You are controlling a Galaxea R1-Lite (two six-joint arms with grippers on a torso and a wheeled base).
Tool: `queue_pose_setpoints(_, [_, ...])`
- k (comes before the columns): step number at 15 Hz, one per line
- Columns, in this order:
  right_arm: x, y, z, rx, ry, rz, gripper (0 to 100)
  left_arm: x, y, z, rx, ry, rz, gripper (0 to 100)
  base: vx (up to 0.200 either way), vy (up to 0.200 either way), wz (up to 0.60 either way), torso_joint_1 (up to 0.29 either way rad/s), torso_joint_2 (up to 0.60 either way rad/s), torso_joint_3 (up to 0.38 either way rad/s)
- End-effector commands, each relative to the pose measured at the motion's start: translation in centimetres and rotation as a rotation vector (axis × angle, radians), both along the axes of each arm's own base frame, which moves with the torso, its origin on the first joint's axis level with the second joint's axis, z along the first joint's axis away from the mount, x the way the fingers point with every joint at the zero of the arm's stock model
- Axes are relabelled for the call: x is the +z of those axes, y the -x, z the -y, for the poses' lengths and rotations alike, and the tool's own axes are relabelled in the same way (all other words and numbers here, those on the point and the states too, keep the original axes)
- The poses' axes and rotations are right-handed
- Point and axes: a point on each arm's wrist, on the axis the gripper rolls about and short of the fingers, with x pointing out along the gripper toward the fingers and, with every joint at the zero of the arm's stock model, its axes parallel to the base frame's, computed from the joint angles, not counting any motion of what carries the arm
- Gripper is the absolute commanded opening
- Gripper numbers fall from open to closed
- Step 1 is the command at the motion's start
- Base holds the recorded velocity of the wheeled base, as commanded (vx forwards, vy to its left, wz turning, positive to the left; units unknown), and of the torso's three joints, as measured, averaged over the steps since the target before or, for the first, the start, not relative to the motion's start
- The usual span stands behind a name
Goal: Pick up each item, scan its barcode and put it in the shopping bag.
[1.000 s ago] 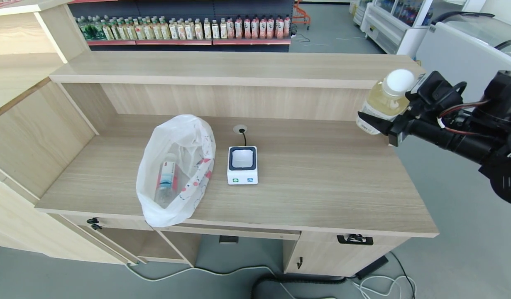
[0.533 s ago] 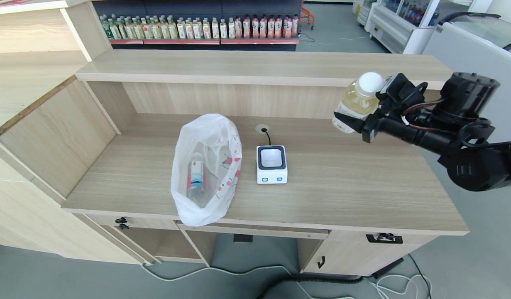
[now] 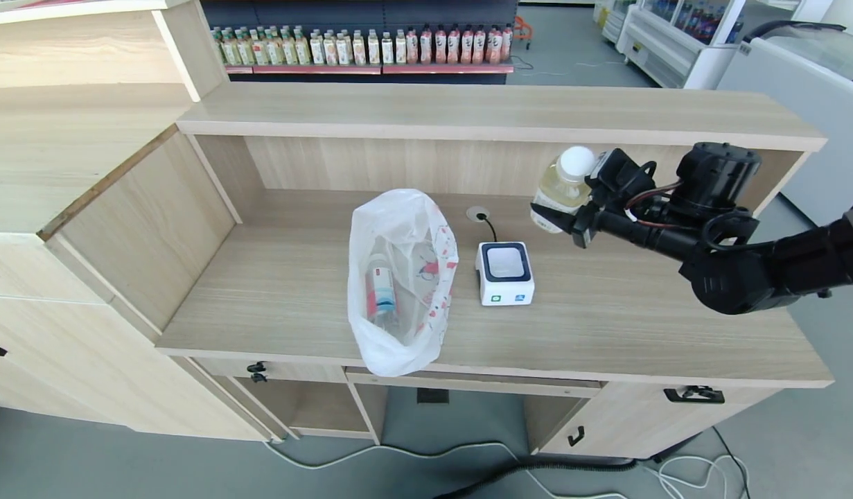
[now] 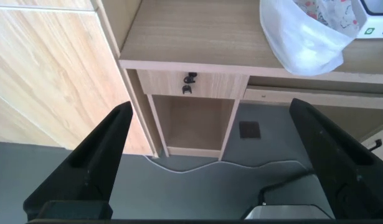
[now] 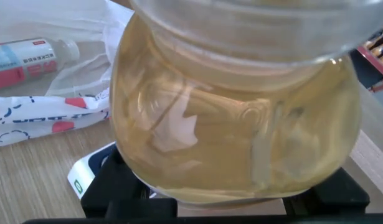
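Observation:
My right gripper (image 3: 556,212) is shut on a clear bottle of pale yellow drink (image 3: 560,186) with a white cap, held in the air just right of and behind the white barcode scanner (image 3: 504,272). In the right wrist view the bottle (image 5: 235,118) sits close up, with the scanner (image 5: 91,177) below it. A white plastic shopping bag (image 3: 401,277) stands open left of the scanner, with a clear bottle with a red and blue label (image 3: 379,294) lying inside. My left gripper (image 4: 211,109) hangs open out past the counter's front edge, holding nothing.
The wooden counter (image 3: 627,326) has a raised back ledge (image 3: 495,114) and a side wall on the left. A cable runs from the scanner into a grommet (image 3: 477,213). Drawers and an open cubby (image 4: 191,124) lie under the counter.
The camera has turned, shifting the whole scene to the right. Relative to the counter, my right gripper has carried the bottle left and lower, from the right end to beside the scanner.

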Motion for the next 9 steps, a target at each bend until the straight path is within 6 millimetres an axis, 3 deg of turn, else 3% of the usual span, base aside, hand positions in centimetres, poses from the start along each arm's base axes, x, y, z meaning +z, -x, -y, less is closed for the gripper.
queue_pose_setpoints(1, [-1.6, -0.9, 0.2, -0.011, 0.013, -0.032, 0, 0.0, 0.0, 0.0, 0.001, 0.000, 0.000, 100, 0.000, 0.000, 0.00, 0.000, 0.00, 0.000])
queue_pose_setpoints(5, [-3.3, -3.6, 1.1, -0.024, 0.017, -0.040, 0, 0.0, 0.0, 0.0, 0.001, 0.000, 0.000, 100, 0.000, 0.000, 0.00, 0.000, 0.00, 0.000])
queue_pose_setpoints(9, [-4.6, -4.5, 1.2, 0.018, 0.024, -0.055, 0, 0.0, 0.0, 0.0, 0.001, 0.000, 0.000, 100, 0.000, 0.000, 0.00, 0.000, 0.00, 0.000])
